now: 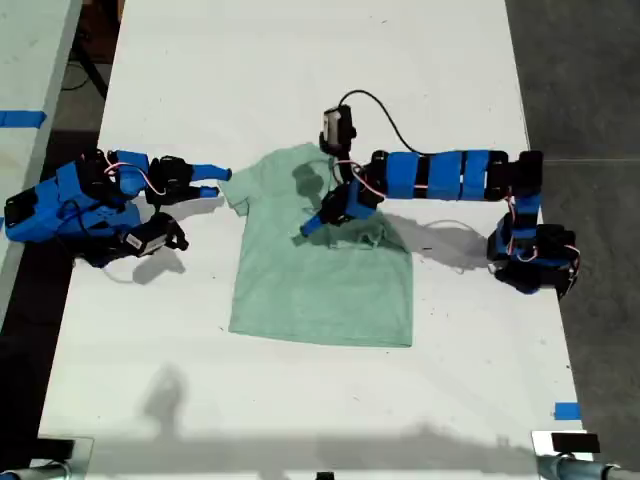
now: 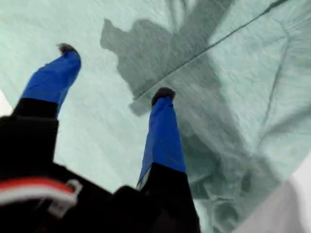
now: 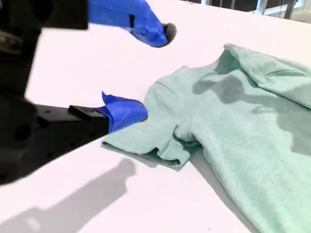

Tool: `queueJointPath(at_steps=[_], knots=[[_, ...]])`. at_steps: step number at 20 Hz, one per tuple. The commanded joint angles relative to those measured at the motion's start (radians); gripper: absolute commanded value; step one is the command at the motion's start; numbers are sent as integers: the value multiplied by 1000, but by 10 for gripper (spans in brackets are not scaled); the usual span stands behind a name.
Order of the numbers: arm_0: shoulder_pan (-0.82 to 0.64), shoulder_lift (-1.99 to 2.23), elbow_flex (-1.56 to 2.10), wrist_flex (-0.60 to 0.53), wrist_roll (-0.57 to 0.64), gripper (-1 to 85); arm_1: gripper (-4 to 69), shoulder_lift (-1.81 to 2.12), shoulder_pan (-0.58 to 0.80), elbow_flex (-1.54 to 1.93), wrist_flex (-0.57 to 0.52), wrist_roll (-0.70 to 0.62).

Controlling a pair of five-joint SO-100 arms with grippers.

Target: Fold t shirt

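Observation:
The pale mint-green t shirt (image 1: 320, 285) lies flat in the middle of the white table (image 1: 300, 60), with the side toward the exterior view's right folded inward. My first gripper (image 1: 312, 228) reaches in from the exterior view's right and hovers open over the shirt's upper middle; its blue fingers (image 2: 163, 126) straddle a fold edge of the t shirt (image 2: 233, 97). My second gripper (image 1: 215, 182) stands open at the exterior view's left, right by the sleeve (image 3: 160, 141), with its lower fingertip (image 3: 131, 111) touching or nearly touching the sleeve's edge.
A black cable (image 1: 390, 115) arcs over the table behind the first arm. Blue tape (image 1: 566, 410) marks the table edge at the exterior view's lower right. Another table with blue tape (image 1: 22, 118) stands at the exterior view's left. Dark floor borders both sides.

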Motion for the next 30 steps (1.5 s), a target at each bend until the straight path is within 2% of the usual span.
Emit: queueJointPath(at_steps=[1, 3, 4, 7, 9, 11, 13, 15, 16, 18, 24, 25, 30], knots=[[17, 5, 41, 2, 11, 203, 337, 253, 83, 26, 97, -46], [14, 5, 41, 2, 11, 203, 309, 479, 141, 212, 107, -64], [12, 5, 41, 2, 11, 203, 268, 601, 163, 322, 106, -64], [11, 5, 41, 2, 11, 203, 8, 1078, 204, 778, 31, -49], [12, 5, 41, 2, 11, 203, 9, 1519, 193, 1160, -32, -60], [2, 5, 41, 2, 23, 201, 9, 1976, 98, 1508, -74, -66], [-8, 5, 41, 2, 28, 124, 10, 2230, 61, 1721, 54, -17], [2, 5, 41, 0, 63, 39, 10, 2224, 71, 1893, 63, -15], [6, 6, 41, 0, 80, 35, 10, 2221, 124, 1893, 106, 54], [12, 6, 41, -2, 80, 36, 10, 2223, 160, 1884, 130, 84], [43, 8, 43, -12, 40, 23, 11, 2223, 89, 1884, 130, 117], [44, 8, 43, -20, 38, -3, 11, 2223, 89, 1884, 130, 118], [46, 3, 43, 2, 28, -3, 11, 2223, 89, 1884, 130, 124]])
